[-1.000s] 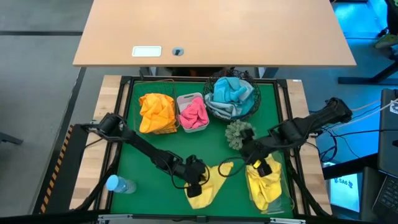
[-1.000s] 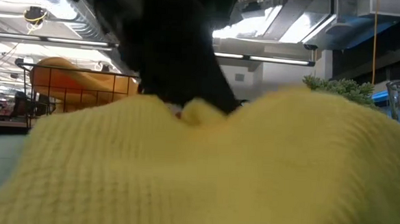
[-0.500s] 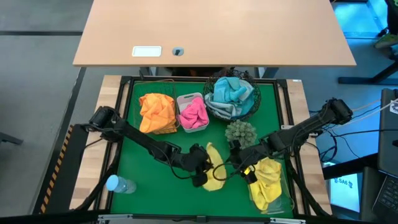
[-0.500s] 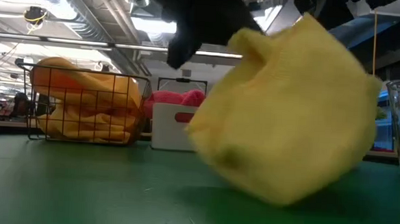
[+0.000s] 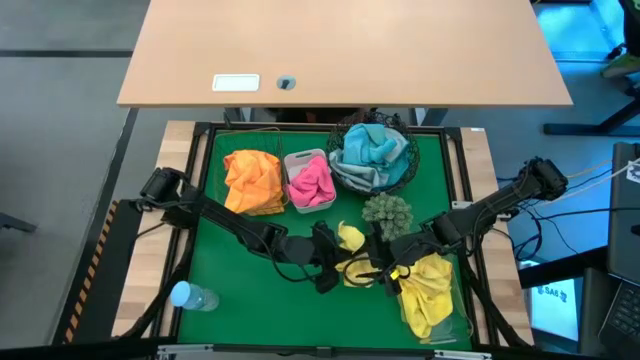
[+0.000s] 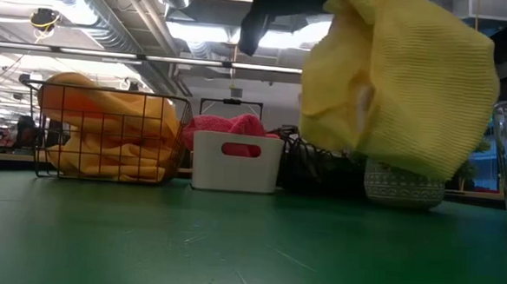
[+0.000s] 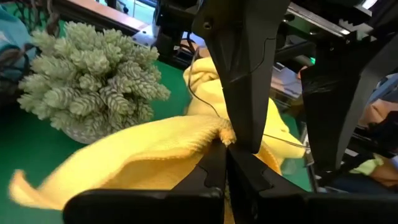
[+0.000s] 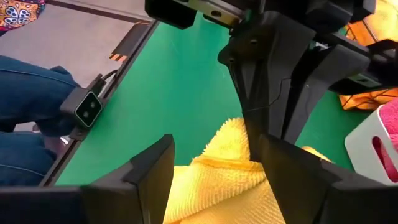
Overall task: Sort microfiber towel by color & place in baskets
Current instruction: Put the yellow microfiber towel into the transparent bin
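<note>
Yellow towel off the mat, hanging from left gripper beside open right gripper

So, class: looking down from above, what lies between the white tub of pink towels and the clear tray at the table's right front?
In the high view, between the white tub and the clear tray hangs the yellow towel, with only the left gripper holding it.

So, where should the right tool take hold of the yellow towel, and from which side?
Probably the loose fold of the yellow towel hanging beside the left tool, approached from the side of the clear tray. The right tool is already open there.
</note>
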Action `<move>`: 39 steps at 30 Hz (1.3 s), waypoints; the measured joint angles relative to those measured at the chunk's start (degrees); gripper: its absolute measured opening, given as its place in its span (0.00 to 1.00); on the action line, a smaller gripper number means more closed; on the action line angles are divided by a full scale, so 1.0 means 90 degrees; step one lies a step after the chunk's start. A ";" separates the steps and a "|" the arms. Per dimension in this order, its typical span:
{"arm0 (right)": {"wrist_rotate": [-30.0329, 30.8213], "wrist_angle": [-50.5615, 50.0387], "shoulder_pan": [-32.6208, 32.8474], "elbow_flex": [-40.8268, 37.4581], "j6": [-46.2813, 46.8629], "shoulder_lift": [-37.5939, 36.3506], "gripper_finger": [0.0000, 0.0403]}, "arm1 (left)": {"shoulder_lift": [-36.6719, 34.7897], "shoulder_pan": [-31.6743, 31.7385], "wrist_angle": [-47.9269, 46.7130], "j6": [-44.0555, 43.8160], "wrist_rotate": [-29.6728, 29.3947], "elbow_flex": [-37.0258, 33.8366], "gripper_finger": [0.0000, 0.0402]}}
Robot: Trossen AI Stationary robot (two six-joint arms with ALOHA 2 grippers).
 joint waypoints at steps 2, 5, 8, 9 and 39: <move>0.0007 -0.0022 -0.0004 0.0002 -0.0003 0.0000 0.59 | -0.0022 -0.0017 -0.0006 0.0120 -0.0070 -0.0004 0.00; 0.0113 -0.0089 -0.0005 0.0021 0.0001 -0.0003 0.59 | -0.0031 -0.0016 -0.0006 0.0135 -0.0076 -0.0004 0.00; 0.0310 -0.0282 0.0000 0.0123 0.0021 0.0003 0.59 | -0.0031 -0.0021 0.0010 0.0133 -0.0109 -0.0004 0.00; 0.0352 -0.0352 0.0000 0.0167 0.0023 0.0003 0.59 | -0.0033 -0.0021 0.0041 0.0133 -0.0117 -0.0004 0.00; 0.0415 -0.2521 -0.0022 0.1195 0.1524 0.0020 0.59 | -0.0061 -0.0051 0.0850 0.0854 -0.0129 0.0016 0.00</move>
